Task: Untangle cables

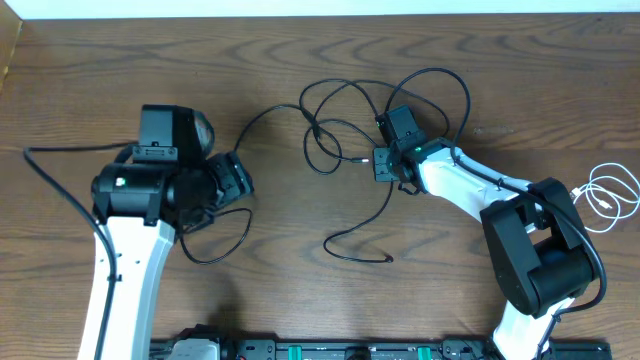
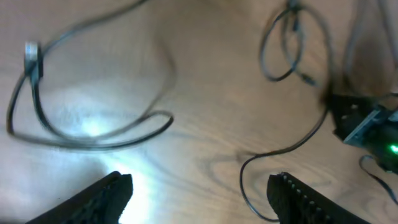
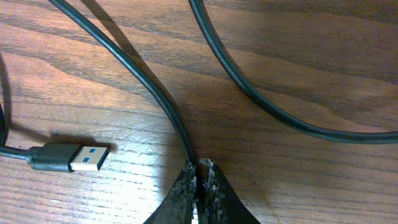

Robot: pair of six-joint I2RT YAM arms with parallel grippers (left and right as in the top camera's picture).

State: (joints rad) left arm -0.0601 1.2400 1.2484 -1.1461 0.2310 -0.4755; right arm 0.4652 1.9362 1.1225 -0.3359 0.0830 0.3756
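Starting on the left: the left hand [image 1: 232, 180] hangs well above the surface [image 1: 70, 80] with its fingers spread wide and nothing between them, just bare wood in the gap. A loose black loop [image 1: 215, 245] curls right beside it, partly tucked under the arm. Behind that arm there's a big stretch of bare wood running out to the far and left edges, so lots of room that way.

Toward the middle, the black cables [image 1: 345, 105] pile into overlapping loops. One tail swings down to the centre and ends on open wood, well away from the near edge.

The right hand [image 1: 383, 163] sits at the tangle's lower right. It's pinched shut on one of the black cables, and the strand runs straight into its fingertips [image 3: 185, 190]. A USB plug [image 3: 87, 157] lies flat just left of those tips, not touching them.

Far right, the white cable [image 1: 610, 195] is coiled right at the surface's right edge, well apart from the tangle.
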